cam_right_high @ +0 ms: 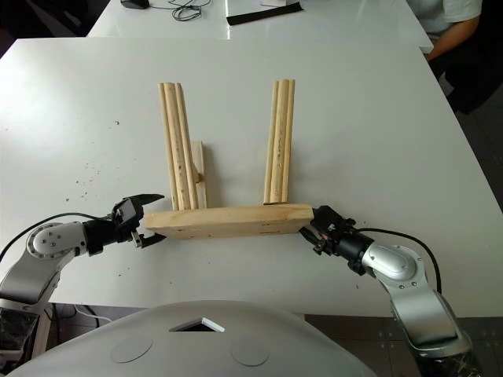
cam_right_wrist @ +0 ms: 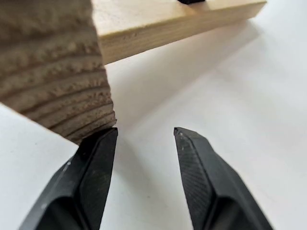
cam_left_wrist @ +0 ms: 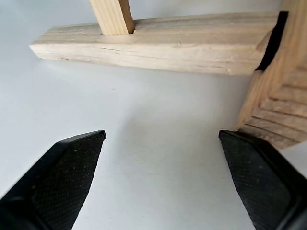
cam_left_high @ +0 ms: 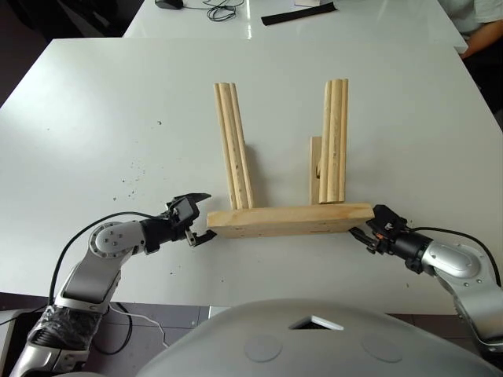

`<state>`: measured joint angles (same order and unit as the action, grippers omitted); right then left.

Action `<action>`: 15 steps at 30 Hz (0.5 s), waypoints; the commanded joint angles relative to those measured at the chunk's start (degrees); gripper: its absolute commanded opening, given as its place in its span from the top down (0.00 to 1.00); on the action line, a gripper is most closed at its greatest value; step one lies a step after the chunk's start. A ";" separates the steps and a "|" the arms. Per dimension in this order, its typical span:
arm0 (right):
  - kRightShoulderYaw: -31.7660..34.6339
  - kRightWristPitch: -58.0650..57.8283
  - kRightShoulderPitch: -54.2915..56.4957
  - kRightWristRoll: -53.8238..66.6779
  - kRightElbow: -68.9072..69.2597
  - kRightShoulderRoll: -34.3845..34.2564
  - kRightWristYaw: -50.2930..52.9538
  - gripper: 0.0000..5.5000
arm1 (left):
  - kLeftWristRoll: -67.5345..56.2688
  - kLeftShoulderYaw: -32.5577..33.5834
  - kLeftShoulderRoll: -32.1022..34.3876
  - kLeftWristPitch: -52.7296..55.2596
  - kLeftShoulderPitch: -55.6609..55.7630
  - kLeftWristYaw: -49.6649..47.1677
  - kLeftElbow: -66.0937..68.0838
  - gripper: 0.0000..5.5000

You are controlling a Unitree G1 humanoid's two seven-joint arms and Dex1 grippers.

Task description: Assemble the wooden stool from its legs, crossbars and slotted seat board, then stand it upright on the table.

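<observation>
The wooden stool lies on its side on the white table (cam_left_high: pixel 94 118). Its seat board (cam_left_high: pixel 291 219) stands on edge near me, with two leg panels (cam_left_high: pixel 233 145) (cam_left_high: pixel 334 140) pointing away. A crossbar (cam_left_high: pixel 315 169) shows beside the right leg panel. At the board's left end my left gripper (cam_left_high: pixel 206 217) is open, its fingers (cam_left_wrist: pixel 72 167) spread wide over bare table, one tip close to the board's corner (cam_left_wrist: pixel 273 110) without touching it. My right gripper (cam_left_high: pixel 366 224) is open at the board's right end. One finger (cam_right_wrist: pixel 98 163) rests against the end grain (cam_right_wrist: pixel 53 72).
A second white table at the back holds a black strap (cam_left_high: pixel 299 13), cables (cam_left_high: pixel 224 9) and a mouse (cam_left_high: pixel 168 4). A person's arm (cam_left_high: pixel 479 35) is at the far right. Small specks (cam_left_high: pixel 134 177) dot the table on the left. The front table edge runs just under both arms.
</observation>
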<state>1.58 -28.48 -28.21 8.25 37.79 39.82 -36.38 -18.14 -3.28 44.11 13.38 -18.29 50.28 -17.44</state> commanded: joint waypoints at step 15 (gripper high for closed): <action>33.01 -13.79 12.14 50.54 20.25 11.98 0.58 0.60 | -49.50 23.02 8.36 30.00 14.26 -7.08 -21.46 0.20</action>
<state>31.63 -41.53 -20.99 49.95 56.01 48.34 -37.74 -66.07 19.55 50.25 41.81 -7.27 43.65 -37.38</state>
